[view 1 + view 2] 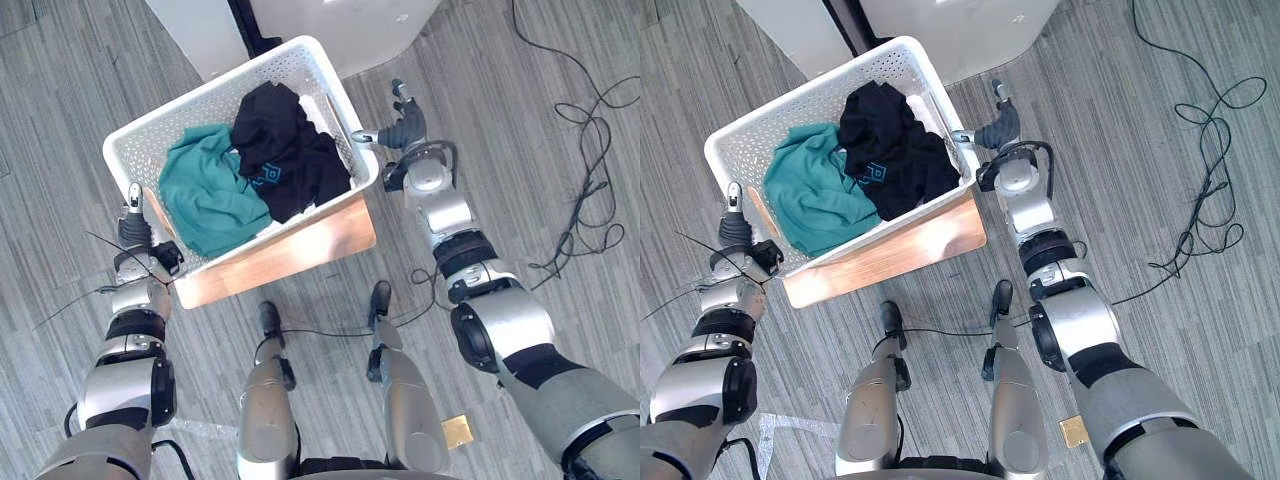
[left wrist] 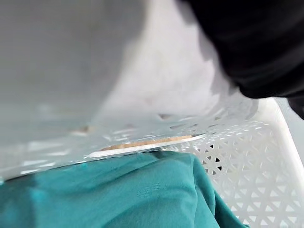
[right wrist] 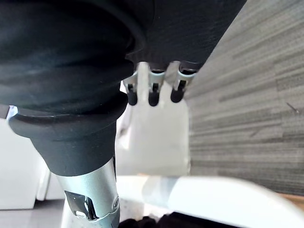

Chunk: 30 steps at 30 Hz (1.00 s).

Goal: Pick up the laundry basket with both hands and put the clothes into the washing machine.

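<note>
White perforated plastic laundry basket [image 1: 200, 100] sits on a low wood-topped platform [image 1: 290, 250], straight ahead of the robot and not lifted yet. Inside it, a teal garment [image 1: 205, 195] lies on the left and a black garment [image 1: 285, 150] on the right, the two overlapping in the middle. A white appliance body [image 1: 340, 30], presumably the washing machine, stands just beyond the basket's far corner.

Key geometry: the basket's long axis runs diagonally, near-left to far-right. Each hand is at one short end, so the basket lies between them.
- Left hand [image 1: 135, 235] is hard against the near-left end wall, below the rim. Can't tell from any view whether it's gripping.
- Right hand [image 1: 405, 125] is just beside the far-right end. It's relaxed and clamps nothing, with the thumb reaching toward the rim. Contact, if any, looks light.

Neither side is clearly nearer. The left looks more seated.

My read: this is pre-grasp. The right hand needs to close inward on the rim before any lift. With the basket set diagonally, an uneven grip would probably tip it toward the loose end.
</note>
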Motion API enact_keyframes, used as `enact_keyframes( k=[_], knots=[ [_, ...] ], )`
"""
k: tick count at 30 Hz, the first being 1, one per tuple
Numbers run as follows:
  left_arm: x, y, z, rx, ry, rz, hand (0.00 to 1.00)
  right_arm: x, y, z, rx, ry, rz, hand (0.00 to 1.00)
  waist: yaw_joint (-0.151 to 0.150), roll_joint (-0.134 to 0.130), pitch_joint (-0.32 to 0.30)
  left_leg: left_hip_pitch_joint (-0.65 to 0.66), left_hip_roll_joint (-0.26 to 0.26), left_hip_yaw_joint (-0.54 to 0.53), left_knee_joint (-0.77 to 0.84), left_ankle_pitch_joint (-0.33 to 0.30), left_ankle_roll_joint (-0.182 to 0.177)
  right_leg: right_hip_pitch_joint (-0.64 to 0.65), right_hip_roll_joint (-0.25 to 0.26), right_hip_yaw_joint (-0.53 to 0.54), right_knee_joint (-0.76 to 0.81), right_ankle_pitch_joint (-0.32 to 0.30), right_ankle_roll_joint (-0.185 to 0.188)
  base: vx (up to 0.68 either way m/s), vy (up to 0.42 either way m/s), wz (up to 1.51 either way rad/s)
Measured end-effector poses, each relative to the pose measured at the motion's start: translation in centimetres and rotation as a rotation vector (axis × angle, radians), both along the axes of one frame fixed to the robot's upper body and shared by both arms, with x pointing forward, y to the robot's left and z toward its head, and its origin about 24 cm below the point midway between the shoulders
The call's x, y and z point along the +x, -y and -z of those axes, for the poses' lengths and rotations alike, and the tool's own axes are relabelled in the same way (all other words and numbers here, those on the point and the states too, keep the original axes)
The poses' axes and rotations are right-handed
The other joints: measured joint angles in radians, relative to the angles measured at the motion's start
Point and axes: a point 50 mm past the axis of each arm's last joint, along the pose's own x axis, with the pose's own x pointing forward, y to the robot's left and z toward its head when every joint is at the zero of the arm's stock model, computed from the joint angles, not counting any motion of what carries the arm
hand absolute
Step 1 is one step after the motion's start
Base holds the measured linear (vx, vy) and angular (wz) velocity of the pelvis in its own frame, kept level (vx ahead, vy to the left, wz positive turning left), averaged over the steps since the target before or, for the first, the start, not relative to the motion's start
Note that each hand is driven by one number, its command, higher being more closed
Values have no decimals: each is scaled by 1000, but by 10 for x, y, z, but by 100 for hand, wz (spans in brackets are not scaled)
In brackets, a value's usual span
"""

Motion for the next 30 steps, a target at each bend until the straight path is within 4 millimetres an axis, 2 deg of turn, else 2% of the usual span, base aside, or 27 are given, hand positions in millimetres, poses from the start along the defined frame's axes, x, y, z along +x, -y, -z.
enact_keyframes(
  k=[14, 23, 24, 25, 30],
  knots=[
    [11, 32, -19, 15, 109, 92, 0, 0, -1, 1, -83, -8, 3, 0, 3, 1, 0, -59, 0, -51, 13, 12, -1, -21, -7, -43, 3, 0, 0, -1, 6, 9],
    [14, 37, -31, 30, 164, 111, 0, 1, 10, -2, -137, 10, 42, 0, 24, 7, 2, -86, -2, -63, -1, 29, 1, -49, -8, -54, 6, 1, -2, -3, 3, 3],
    [15, 38, -31, 34, 164, 115, 0, 1, 11, -2, -139, 10, 45, 100, 25, 8, 1, -88, -2, -66, -1, 30, 1, -49, -9, -56, 6, 1, -2, -2, 6, 8],
    [16, 41, -32, 45, 165, 127, 100, 1, 12, -3, -156, 15, 53, 100, 26, 8, 1, -92, -2, -71, -2, 32, 0, -50, -9, -62, 6, 1, -2, -3, 6, 8],
    [17, 43, -33, 58, 169, 143, 100, 1, 13, -4, -236, 32, 69, 100, 26, 9, 1, -92, -4, -79, -28, 51, -1, -56, -10, -71, 6, 1, -2, -8, 7, 6]
  ],
)
